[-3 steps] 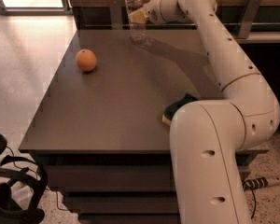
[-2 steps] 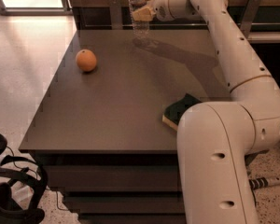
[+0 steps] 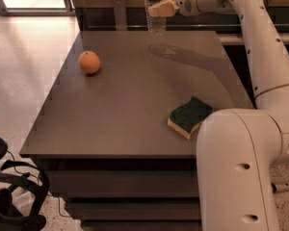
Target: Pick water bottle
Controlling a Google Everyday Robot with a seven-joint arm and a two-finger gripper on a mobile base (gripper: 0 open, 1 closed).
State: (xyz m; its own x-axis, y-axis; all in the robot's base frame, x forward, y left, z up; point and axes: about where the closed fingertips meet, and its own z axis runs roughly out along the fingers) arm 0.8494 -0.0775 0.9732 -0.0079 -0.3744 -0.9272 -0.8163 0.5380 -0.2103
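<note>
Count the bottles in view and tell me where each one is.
1. The water bottle is at the table's far edge, top cut off by the frame, with the gripper clamped on it. The arm hides the near right corner.

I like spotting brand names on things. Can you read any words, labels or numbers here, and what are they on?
No readable text anywhere.
The water bottle: any label print is too blurred to read; the gripper grips it above the far edge of the table.
The orange fruit, sponge and robot arm: no markings.
</note>
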